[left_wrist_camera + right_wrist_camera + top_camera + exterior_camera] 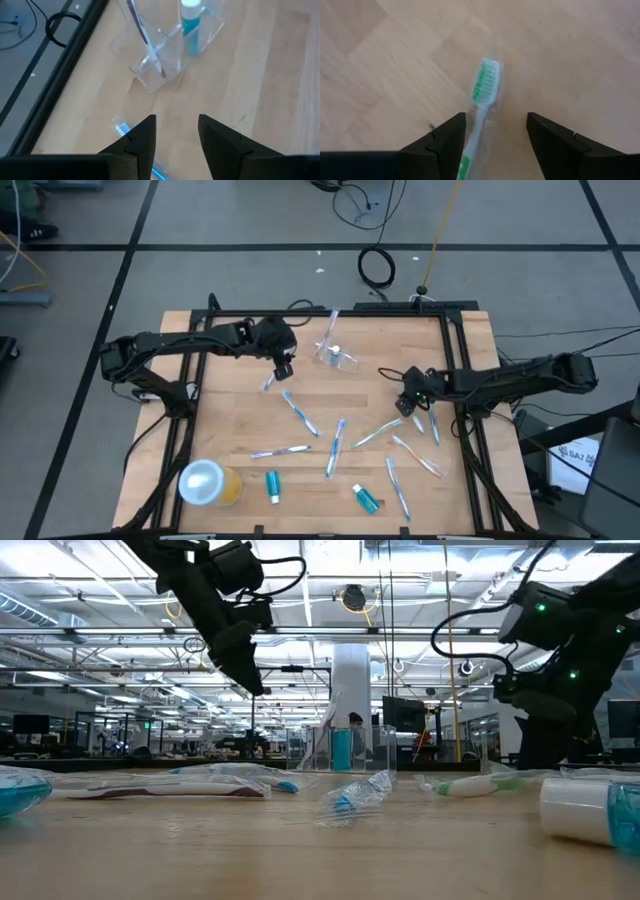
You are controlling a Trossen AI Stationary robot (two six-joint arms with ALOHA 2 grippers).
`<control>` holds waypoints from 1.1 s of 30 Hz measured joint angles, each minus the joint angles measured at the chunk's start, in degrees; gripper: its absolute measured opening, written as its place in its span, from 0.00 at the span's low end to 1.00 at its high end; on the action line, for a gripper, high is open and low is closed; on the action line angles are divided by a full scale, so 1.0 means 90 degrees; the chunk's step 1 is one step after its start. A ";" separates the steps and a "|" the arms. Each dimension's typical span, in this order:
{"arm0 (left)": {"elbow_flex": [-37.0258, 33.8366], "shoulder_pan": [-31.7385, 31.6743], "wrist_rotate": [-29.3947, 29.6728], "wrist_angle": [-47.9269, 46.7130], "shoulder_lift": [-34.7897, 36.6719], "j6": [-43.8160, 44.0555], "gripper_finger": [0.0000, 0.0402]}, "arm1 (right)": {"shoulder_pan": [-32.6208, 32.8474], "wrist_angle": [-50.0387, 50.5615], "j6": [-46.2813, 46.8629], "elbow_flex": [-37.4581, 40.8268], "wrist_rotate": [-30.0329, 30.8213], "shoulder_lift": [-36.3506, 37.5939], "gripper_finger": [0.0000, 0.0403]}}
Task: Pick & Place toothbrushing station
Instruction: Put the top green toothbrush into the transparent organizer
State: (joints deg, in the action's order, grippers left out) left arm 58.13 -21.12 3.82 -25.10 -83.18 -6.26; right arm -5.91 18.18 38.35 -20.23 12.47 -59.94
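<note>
A clear plastic cup (167, 60) stands at the table's far middle, with one toothbrush (145, 37) and a teal tube (190, 27) upright in it. My left gripper (176, 131) hangs open above the table just left of the cup (338, 357), with nothing between its fingers. A wrapped blue toothbrush (121, 129) lies under it. My right gripper (496, 131) is open at the right, low over a green-bristled toothbrush (482, 90) that lies flat on the wood. Its fingers stand on either side of the handle without touching it.
Several more wrapped toothbrushes (335, 445) lie scattered over the table's middle and right. Two teal tubes (272, 485) (366, 498) lie near the front edge. An orange-yellow cup with a white lid (205, 482) stands at the front left. A dark frame (190, 380) borders the table.
</note>
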 joint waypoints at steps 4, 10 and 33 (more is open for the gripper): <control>0.0002 0.0000 -0.0001 -0.0028 -0.0002 0.0005 0.38 | -0.0037 -0.0462 0.0027 0.0269 0.0155 0.0005 0.51; 0.0002 0.0033 0.0016 -0.0029 -0.0002 0.0012 0.38 | -0.0037 -0.0447 -0.0403 0.0345 0.0206 -0.0003 0.42; -0.0218 0.0142 0.0413 -0.1309 0.3429 0.0286 0.38 | -0.0049 -0.1928 -0.0975 0.0391 -0.0023 -0.0035 0.02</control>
State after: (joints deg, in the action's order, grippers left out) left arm 56.17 -19.85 7.53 -36.88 -52.32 -3.69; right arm -6.35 0.83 29.57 -16.71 12.26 -60.26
